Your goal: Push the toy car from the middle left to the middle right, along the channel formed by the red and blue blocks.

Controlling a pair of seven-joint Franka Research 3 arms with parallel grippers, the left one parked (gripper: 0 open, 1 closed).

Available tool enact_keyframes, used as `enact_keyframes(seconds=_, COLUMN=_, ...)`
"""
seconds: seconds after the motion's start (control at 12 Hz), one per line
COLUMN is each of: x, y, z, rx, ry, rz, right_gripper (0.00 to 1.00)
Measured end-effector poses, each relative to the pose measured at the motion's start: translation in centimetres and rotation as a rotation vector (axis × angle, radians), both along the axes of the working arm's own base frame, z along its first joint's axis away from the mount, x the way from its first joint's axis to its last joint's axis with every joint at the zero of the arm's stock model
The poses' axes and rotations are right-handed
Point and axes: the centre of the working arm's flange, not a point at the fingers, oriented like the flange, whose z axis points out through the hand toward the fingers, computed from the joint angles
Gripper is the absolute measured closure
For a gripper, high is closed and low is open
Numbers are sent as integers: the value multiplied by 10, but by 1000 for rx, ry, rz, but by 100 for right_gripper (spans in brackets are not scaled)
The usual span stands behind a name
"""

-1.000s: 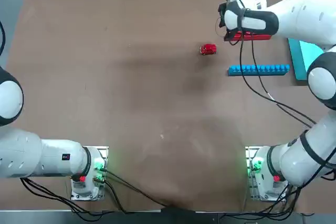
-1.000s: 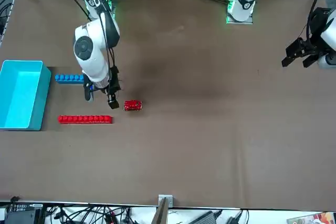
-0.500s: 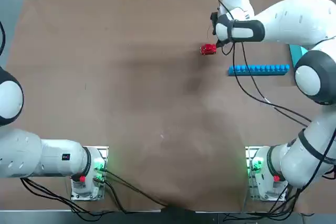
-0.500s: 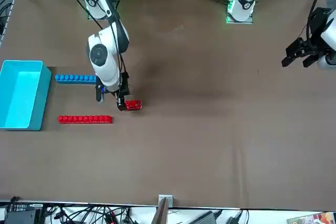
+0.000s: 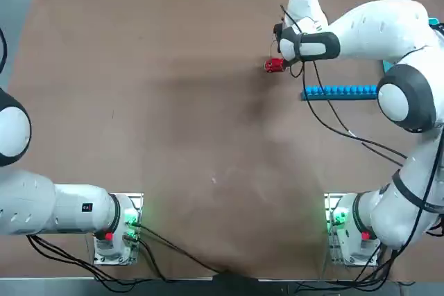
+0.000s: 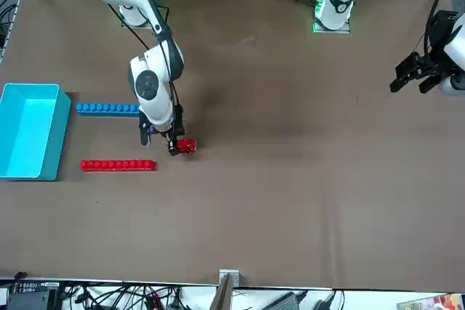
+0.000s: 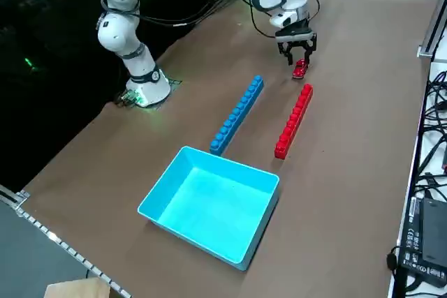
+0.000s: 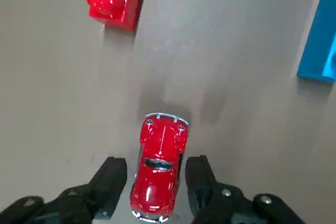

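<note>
1. From overhead, my right arm hid the red bar point(image 6: 118, 165) completely but not the toy car point(image 5: 275, 65).
2. At the channel's point(image 7: 269, 114) mouth, I saw my claw point(image 8: 156, 183) lowered, fingers point(image 8: 111, 179) spread either side of the car on the tabletop point(image 6: 305, 201), beside the red bar's end.

Robotics lab: brown table point(image 5: 173, 136) with bolted arm bases point(image 5: 118, 230); cable bundles point(image 6: 131, 297) and electronics just beyond the table's edges.
</note>
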Motion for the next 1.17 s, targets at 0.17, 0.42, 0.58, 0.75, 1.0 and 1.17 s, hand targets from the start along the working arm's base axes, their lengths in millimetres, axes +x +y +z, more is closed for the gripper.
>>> enact_keyframes(seconds=0.17, x=0, y=0, z=-7, rx=-3, ry=6, rz=-10, right_gripper=30)
enact_keyframes(seconds=0.42, x=1, y=0, z=-12, rx=-1, ry=-2, rz=-18, right_gripper=31)
enact_keyframes(seconds=0.58, x=1, y=0, z=-18, rx=1, ry=-3, rz=-30, right_gripper=32)
enact_keyframes(seconds=0.75, x=1, y=0, z=-23, rx=1, ry=-3, rz=-42, right_gripper=35)
enact_keyframes(seconds=1.0, x=0, y=0, z=-28, rx=-1, ry=2, rz=-49, right_gripper=37)
enact_keyframes(seconds=1.17, x=0, y=0, z=-28, rx=1, ry=1, rz=-66, right_gripper=43)
